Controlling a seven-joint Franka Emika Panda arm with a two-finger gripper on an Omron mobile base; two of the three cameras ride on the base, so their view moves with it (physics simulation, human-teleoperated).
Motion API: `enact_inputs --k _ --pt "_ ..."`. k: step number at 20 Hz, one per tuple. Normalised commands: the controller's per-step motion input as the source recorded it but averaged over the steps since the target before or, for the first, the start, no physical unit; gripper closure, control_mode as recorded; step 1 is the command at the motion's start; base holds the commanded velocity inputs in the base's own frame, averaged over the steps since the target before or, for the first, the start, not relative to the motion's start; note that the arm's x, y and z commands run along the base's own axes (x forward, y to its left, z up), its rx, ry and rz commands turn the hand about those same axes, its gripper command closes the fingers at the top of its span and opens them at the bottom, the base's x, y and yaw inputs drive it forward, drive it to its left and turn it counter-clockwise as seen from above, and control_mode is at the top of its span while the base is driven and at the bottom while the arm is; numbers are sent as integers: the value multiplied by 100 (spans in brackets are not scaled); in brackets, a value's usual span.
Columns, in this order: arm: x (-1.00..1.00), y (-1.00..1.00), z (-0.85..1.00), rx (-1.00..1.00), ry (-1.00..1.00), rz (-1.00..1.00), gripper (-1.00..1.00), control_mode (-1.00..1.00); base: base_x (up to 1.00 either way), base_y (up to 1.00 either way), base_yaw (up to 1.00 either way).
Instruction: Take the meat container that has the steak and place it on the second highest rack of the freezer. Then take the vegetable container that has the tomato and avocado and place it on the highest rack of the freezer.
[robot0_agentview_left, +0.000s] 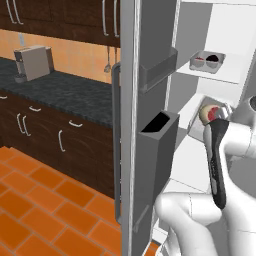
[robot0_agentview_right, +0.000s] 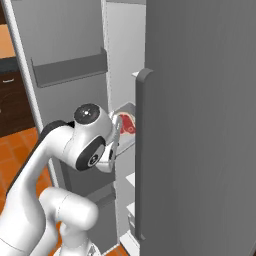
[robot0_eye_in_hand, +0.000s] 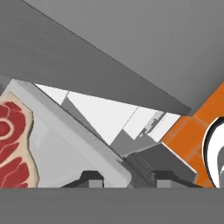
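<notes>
While the arm reaches into the freezer (robot0_agentview_left: 150, 100):
Steak (robot0_eye_in_hand: 11, 144): lies in the meat container (robot0_eye_in_hand: 57, 153).
Gripper (robot0_eye_in_hand: 124, 177): fingertips straddle the container's rim corner; whether they pinch it I cannot tell.
Vegetable container (robot0_agentview_left: 207, 61): on the shelf above.
Advice: keep the tray level, clear of the door bin (robot0_agentview_left: 157, 130).
</notes>
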Motion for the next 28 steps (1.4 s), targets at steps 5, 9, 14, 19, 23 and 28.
enact_inputs --k 5,9,14,19,23,28 --pt "-29 10 21 -2 -11 -6 100 -100 0 0 0" --pt "-9 0 9 0 -1 -14 100 -100 0 0 0" --pt "-13 0 54 0 17 -4 100 -100 0 0 0" --pt "-34 0 46 0 9 0 100 -100 0 0 0" --pt "-28 -1 16 -3 16 -3 100 -100 0 0 0" --pt "0 1 23 -16 24 -13 100 -100 0 0 0"
